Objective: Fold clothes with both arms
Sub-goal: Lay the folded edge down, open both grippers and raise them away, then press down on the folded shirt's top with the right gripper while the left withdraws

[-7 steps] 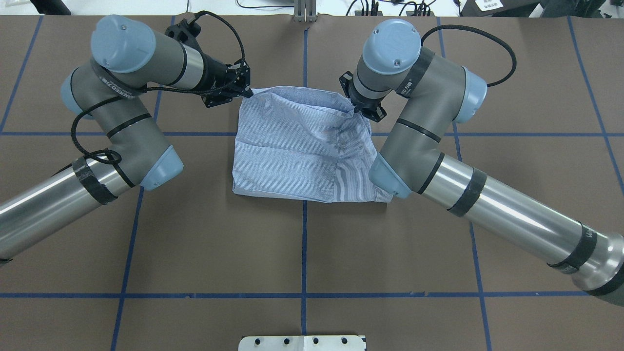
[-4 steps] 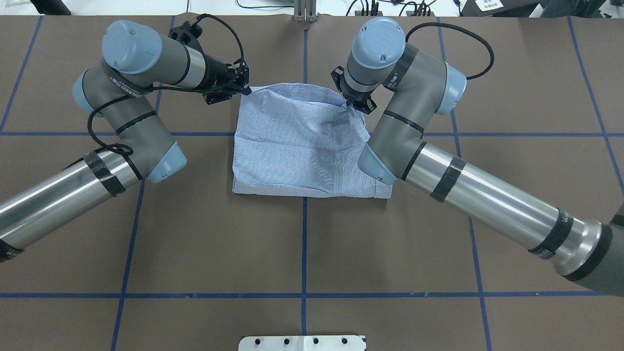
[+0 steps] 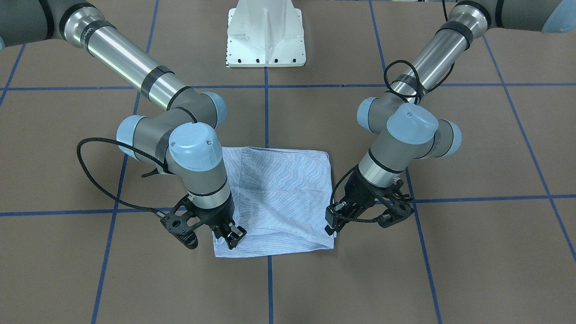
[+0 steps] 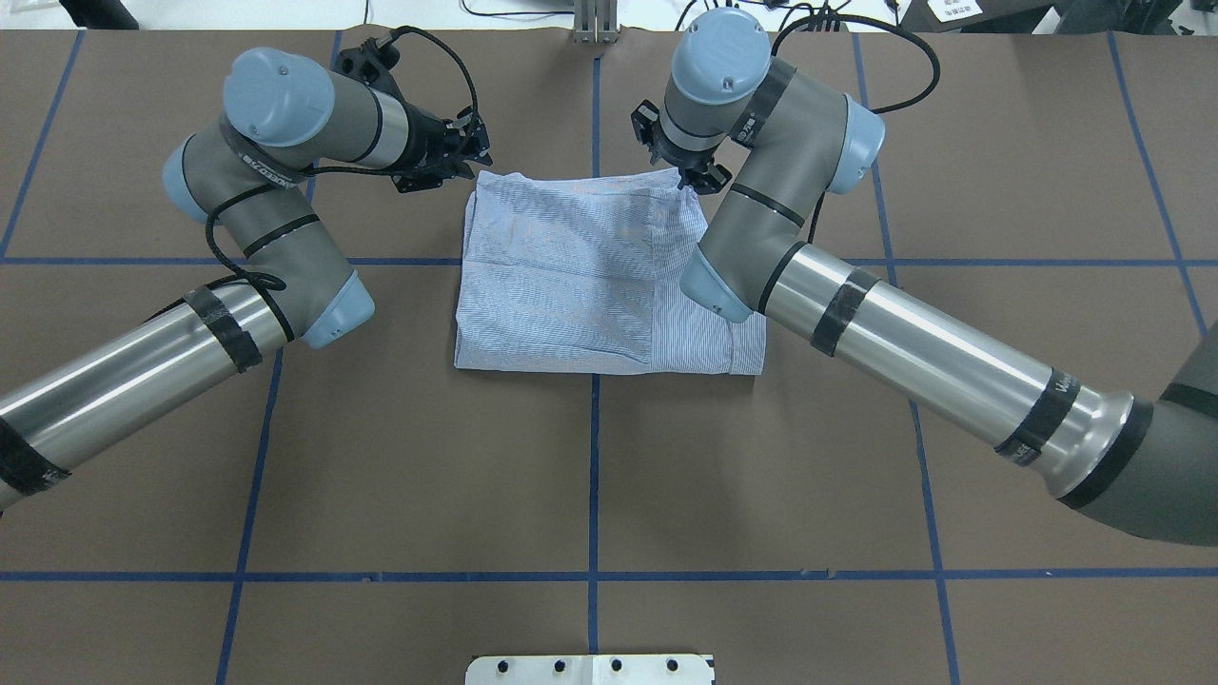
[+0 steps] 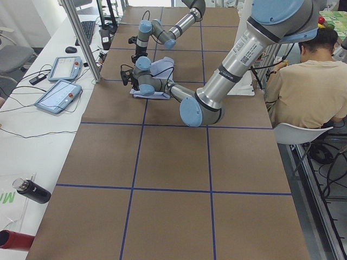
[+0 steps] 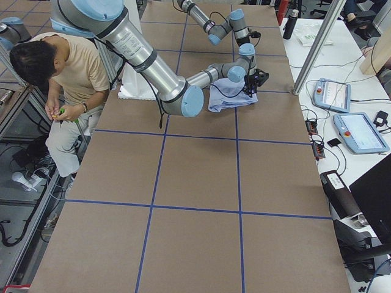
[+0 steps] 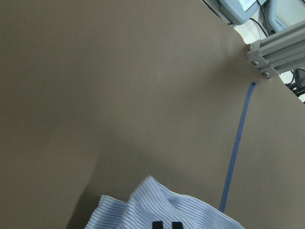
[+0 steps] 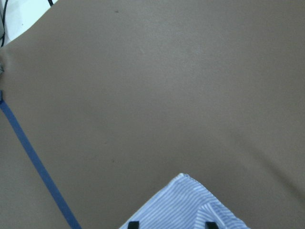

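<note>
The striped light blue shirt (image 4: 590,276) lies folded into a rough rectangle at the middle of the brown table, also seen in the front view (image 3: 283,193). My left gripper (image 4: 468,164) is at its far left corner, fingertips close together in the left wrist view (image 7: 167,224), opening and letting go of the cloth (image 7: 157,202). My right gripper (image 4: 687,181) hovers at the far right corner. Its fingertips stand wide apart in the right wrist view (image 8: 171,224), with the flat shirt corner (image 8: 183,195) between them. In the front view the left gripper (image 3: 334,225) is on the right and the right gripper (image 3: 234,236) on the left.
The white pedestal base (image 3: 266,36) stands on the robot's side. An aluminium post (image 4: 595,24) rises at the far table edge. Control tablets (image 5: 59,95) and a bottle (image 5: 30,189) lie on the side bench. A seated person (image 5: 303,81) is beside the table.
Both grippers carried the shirt's far edge away from the robot and lower, so the raised, billowed layer now lies flat. The right gripper's fingers have come apart.
</note>
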